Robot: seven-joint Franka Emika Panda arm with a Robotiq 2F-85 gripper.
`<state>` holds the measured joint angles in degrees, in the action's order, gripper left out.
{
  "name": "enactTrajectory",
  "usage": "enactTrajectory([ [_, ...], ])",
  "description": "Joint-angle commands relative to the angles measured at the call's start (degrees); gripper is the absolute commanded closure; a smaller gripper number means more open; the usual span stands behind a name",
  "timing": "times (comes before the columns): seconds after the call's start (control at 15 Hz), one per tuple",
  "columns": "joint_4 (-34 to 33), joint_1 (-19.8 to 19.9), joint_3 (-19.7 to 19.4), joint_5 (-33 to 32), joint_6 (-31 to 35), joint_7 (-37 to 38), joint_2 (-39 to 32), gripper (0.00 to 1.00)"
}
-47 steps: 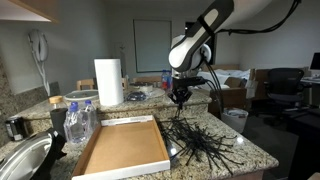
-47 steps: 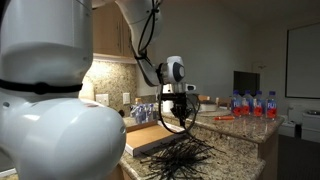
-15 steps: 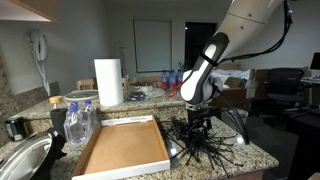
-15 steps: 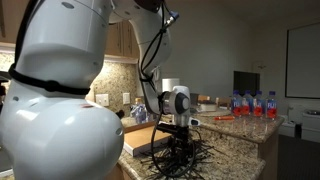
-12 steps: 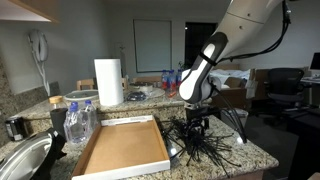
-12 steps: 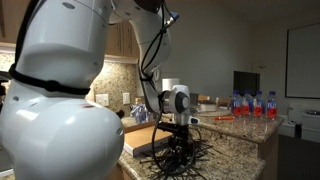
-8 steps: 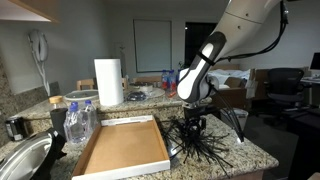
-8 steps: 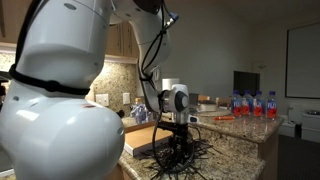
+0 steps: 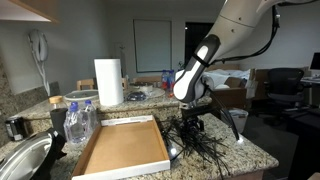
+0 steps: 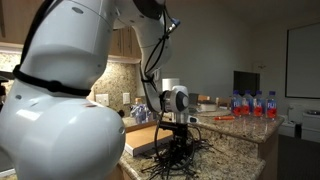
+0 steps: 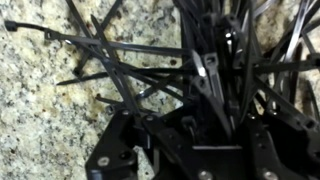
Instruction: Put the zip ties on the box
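Note:
The zip ties (image 9: 203, 146) are a spiky black tangle on the granite counter, just right of the box (image 9: 120, 150), a wide shallow brown cardboard tray. The tangle also shows in an exterior view (image 10: 178, 158), with a strip of the box (image 10: 146, 137) behind it. My gripper (image 9: 190, 124) points straight down into the top of the tangle and appears shut on a clump of ties. In the wrist view the ties (image 11: 215, 60) run between and over the dark fingers (image 11: 198, 125), hiding the fingertips, with speckled granite beneath.
A white paper towel roll (image 9: 108, 82) stands behind the box. Wrapped water bottles (image 9: 76, 121) and a round metal bowl (image 9: 24, 158) sit to its left. More bottles (image 10: 251, 103) stand at the far counter end. The counter edge (image 9: 255, 152) is close on the right.
My gripper went down into the tangle, then shifted slightly left and up over the last second. The ties have bunched and shifted with it.

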<state>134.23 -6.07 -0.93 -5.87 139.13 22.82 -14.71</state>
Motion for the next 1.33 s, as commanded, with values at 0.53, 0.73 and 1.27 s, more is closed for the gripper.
enactTrajectory([
  [0.53,-2.8,-1.6,-0.4,-2.5,-2.3,1.5,-0.5,0.95],
  [0.73,-4.0,-2.2,-0.6,-3.5,-5.0,2.4,-1.3,0.68],
  [1.27,-8.0,-4.4,-0.6,-7.9,-15.5,6.4,-3.2,0.74],
])
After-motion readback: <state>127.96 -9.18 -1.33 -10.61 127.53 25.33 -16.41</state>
